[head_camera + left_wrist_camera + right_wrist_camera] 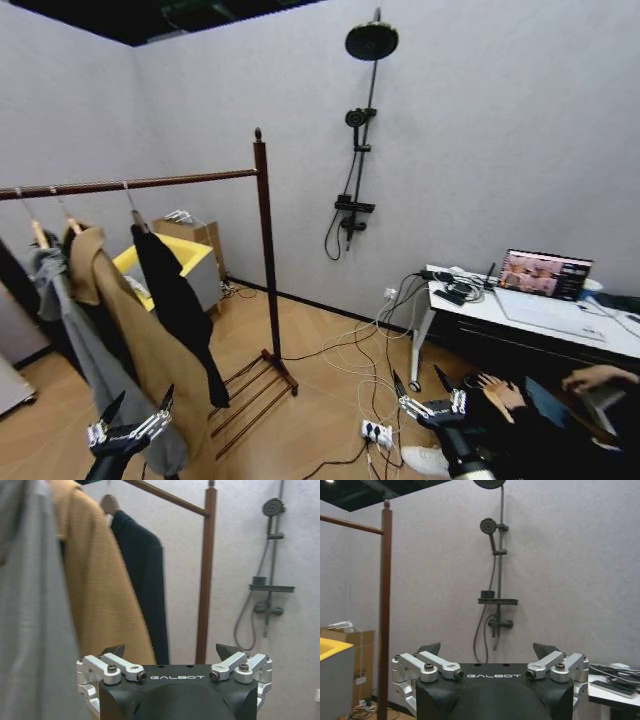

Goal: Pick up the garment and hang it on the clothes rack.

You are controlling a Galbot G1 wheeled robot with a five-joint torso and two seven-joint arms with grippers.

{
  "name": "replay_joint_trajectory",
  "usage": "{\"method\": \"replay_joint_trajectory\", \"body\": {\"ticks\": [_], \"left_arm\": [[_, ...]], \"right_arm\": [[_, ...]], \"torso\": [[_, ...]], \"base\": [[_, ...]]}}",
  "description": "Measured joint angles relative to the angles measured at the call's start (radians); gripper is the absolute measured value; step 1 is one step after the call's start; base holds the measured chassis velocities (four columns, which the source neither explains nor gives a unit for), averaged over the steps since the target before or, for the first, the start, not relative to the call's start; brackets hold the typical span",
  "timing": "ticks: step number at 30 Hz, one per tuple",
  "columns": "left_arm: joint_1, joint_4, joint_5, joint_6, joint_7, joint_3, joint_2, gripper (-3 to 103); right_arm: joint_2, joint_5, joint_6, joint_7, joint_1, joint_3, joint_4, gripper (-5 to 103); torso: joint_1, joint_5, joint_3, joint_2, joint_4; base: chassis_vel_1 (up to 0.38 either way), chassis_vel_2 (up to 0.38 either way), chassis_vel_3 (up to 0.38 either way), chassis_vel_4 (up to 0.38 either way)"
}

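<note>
Item 1, black coat (178, 300): hung by wooden hanger w/ metal hook (128, 195) on top bar of clothes rack (262, 240), nearest the right post. Tan coat (120, 330) is hung beside it, grey coat (70, 340) farther left. Handling est.: long, soft, limp cloth; moderate weight; hem is expected to swing and drag. Fabric itself is judged a poor hold (slips, bunches). Best hold is judged to be the stiff hanger at the neck, just below the hook; shoulders are second choice.

Item 2, left gripper (138, 412): held low, in front of the tan coat's hem; fingers (114, 650) spread wide, nothing held. Black coat is seen above and beyond it, apart, not touched; in left wrist view the coat (142, 580) hangs past the tan one, by the post.

Item 3, right gripper (424, 384): held low at right, well apart from rack, near the bench (540, 322) w/ laptop (545, 272); fingers (430, 649) spread wide, nothing held.

Misc.: wall shower set (362, 120), yellow bin (185, 262), floor cables (375, 350).

Status est.: garment is already on the bar; no grasp made.
</note>
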Motion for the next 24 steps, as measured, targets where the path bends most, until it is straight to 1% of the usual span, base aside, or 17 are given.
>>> {"method": "replay_joint_trajectory", "body": {"ticks": [17,20,24], "left_arm": [[0.000,0.000,0.000,0.000,0.000,0.000,0.000,100],[0.000,0.000,0.000,0.000,0.000,0.000,0.000,100],[0.000,0.000,0.000,0.000,0.000,0.000,0.000,100]], "right_arm": [[0.000,0.000,0.000,0.000,0.000,0.000,0.000,100],[0.000,0.000,0.000,0.000,0.000,0.000,0.000,100],[0.000,0.000,0.000,0.000,0.000,0.000,0.000,100]], "torso": [[0.000,0.0001,0.000,0.000,0.0000],[0.000,0.0001,0.000,0.000,-0.0004],[0.000,0.0000,0.000,0.000,-0.0002]], "base": [[-0.128,-0.119,-0.129,-0.123],[-0.088,-0.093,-0.105,-0.096],[-0.056,-0.047,-0.058,-0.059]]}}
